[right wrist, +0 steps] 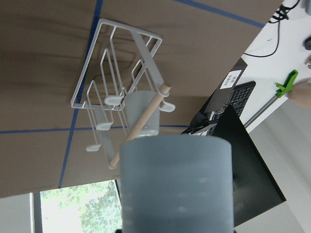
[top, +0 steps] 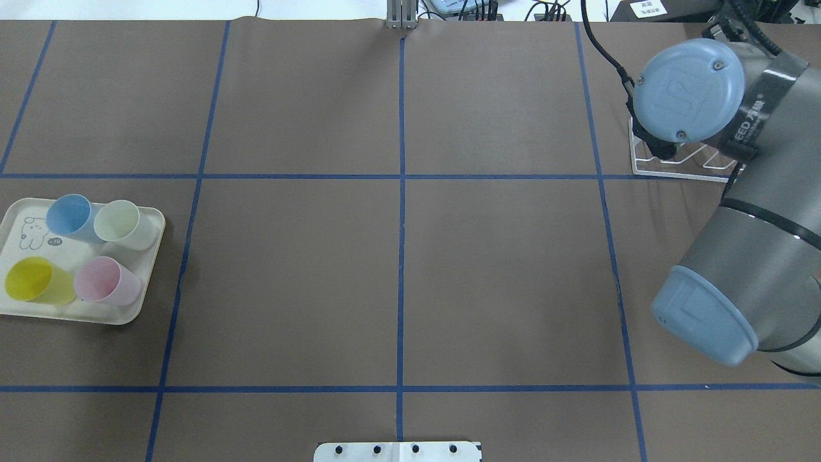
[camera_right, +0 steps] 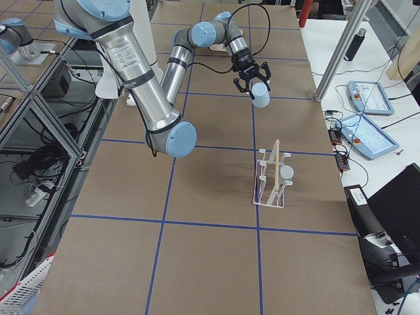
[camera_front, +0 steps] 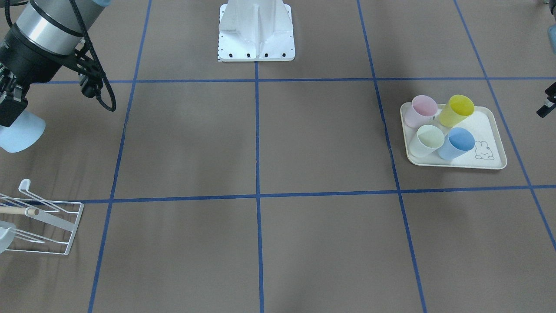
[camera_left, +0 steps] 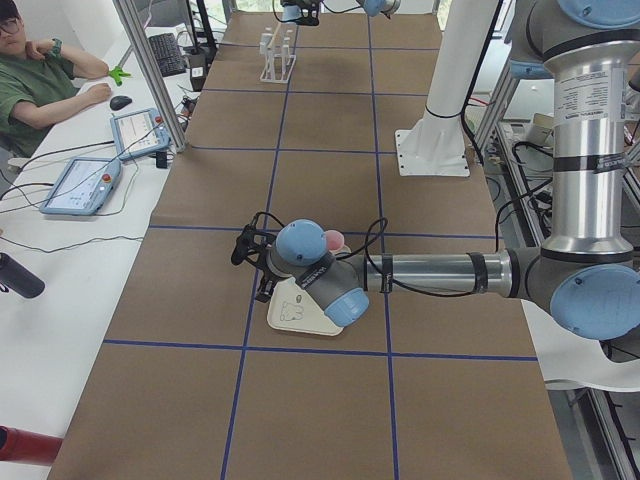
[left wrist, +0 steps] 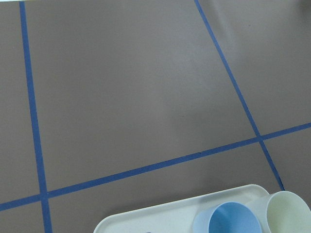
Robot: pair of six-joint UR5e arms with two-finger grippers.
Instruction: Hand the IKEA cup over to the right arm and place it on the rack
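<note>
1. Pale-blue cup (camera_right: 260, 97) clamped in right gripper (camera_right: 251, 84), above table (top: 500, 256), apart from rack (camera_right: 271, 178).
2. Rack's prongs carry second cup (camera_right: 287, 172).
3. Left gripper (camera_left: 262, 280) beside tray (top: 128, 314); opening cannot be told.
4. Bare table lies between.

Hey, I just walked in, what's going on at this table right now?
The right gripper holds a light blue cup in the air, some way from the white wire rack, which already carries one pale cup. So the handover looks done, and the placing is not yet done. The left arm reaches out by the cream tray, where four other cups sit.
</note>
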